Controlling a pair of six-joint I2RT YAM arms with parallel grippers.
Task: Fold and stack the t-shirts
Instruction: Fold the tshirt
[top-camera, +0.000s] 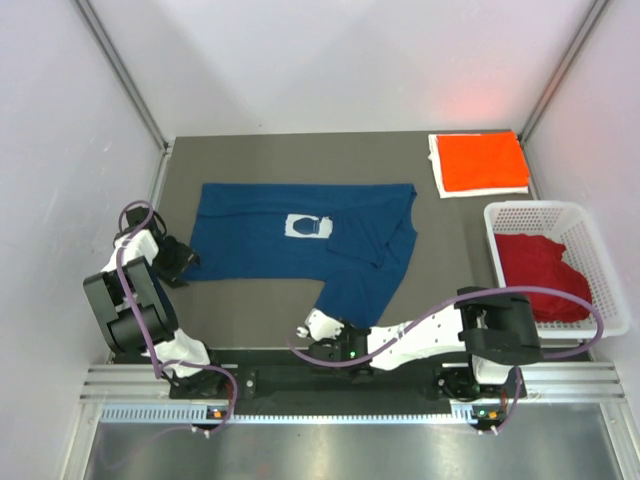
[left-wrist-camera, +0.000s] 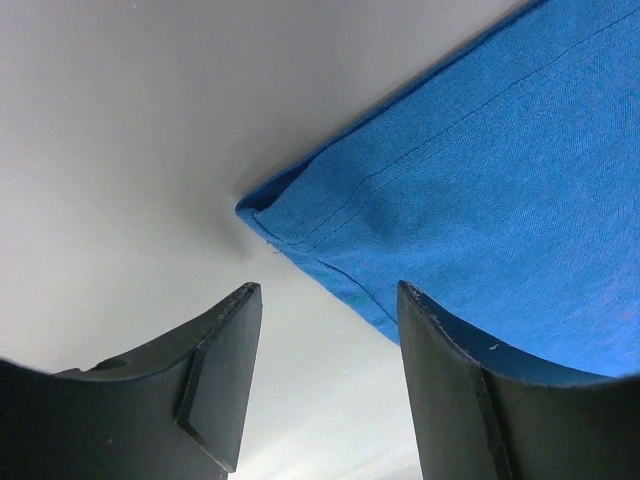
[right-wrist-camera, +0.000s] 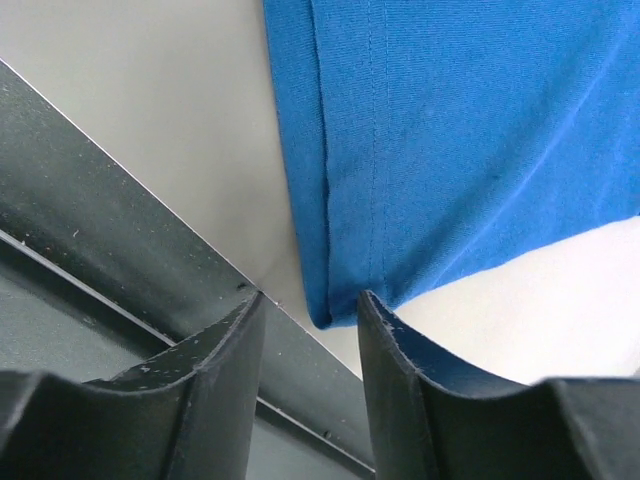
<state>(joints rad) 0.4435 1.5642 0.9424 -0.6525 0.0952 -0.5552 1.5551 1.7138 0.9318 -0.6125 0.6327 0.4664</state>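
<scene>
A navy blue t-shirt (top-camera: 300, 245) with a small white chest print lies spread on the table, one part hanging toward the near edge. My left gripper (top-camera: 185, 262) is open at its left hem corner (left-wrist-camera: 262, 210); the cloth (left-wrist-camera: 480, 200) lies just past my fingertips. My right gripper (top-camera: 312, 325) is open at the shirt's near corner (right-wrist-camera: 345, 310), which sits between my fingers above the table's front rail. A folded orange-red t-shirt (top-camera: 483, 162) lies at the back right. A dark red t-shirt (top-camera: 540, 275) sits in the white basket (top-camera: 600, 250).
The white lattice basket stands at the right edge. A white sheet (top-camera: 436, 170) lies under the orange-red shirt. The metal front rail (right-wrist-camera: 120, 250) runs right under my right gripper. White walls enclose the table on three sides.
</scene>
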